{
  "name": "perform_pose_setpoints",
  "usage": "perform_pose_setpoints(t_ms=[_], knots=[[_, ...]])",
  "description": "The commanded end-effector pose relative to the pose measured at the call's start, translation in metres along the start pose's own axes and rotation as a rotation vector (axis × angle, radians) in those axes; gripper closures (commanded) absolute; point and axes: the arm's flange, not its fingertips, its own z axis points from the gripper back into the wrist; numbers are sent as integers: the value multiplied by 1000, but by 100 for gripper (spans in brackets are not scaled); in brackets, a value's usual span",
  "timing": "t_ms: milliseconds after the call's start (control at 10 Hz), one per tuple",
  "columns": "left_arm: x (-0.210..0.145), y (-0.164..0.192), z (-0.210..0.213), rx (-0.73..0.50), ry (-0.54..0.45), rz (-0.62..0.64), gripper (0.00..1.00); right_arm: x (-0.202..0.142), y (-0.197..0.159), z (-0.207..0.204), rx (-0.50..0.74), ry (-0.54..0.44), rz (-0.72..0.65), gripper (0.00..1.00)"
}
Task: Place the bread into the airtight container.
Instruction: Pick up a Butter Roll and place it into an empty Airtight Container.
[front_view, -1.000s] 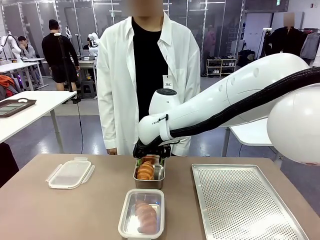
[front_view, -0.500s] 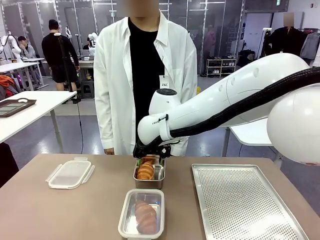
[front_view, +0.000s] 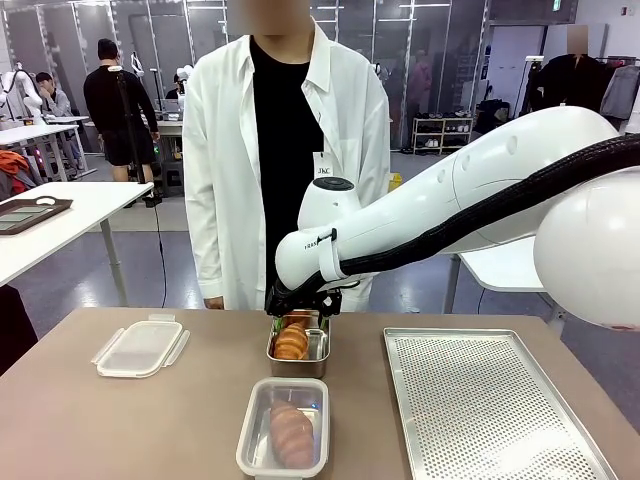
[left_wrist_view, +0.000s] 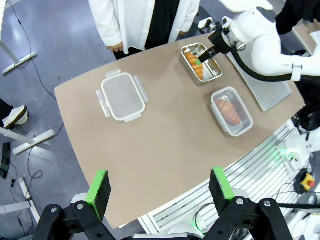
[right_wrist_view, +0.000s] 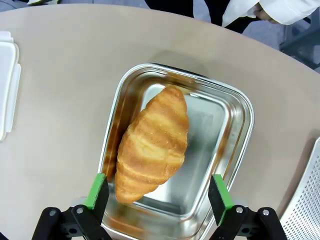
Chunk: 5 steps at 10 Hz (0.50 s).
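The flat perforated metal baking tray (front_view: 495, 405) lies bare. The clear plastic airtight container (front_view: 285, 428) holds one bread. The rectangular steel pan (right_wrist_view: 226, 150) holds a golden ridged croissant (right_wrist_view: 152, 142). The right gripper (right_wrist_view: 157, 192) hangs released over it; the left gripper (left_wrist_view: 158, 186) is released too.

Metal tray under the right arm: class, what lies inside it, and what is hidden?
Inside the metal tray lies one croissant, set lengthwise towards one side, with bare shiny floor beside it. The tray floor beneath the croissant is covered.
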Motion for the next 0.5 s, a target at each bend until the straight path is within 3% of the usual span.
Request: perform_pose_setpoints(t_ms=[0, 400], knots=[[0, -1, 0, -10, -3, -14, 0, 1, -1, 13, 9, 21, 35, 0], [0, -1, 0, -10, -3, -14, 0, -14, -20, 108, 65, 163, 19, 0]])
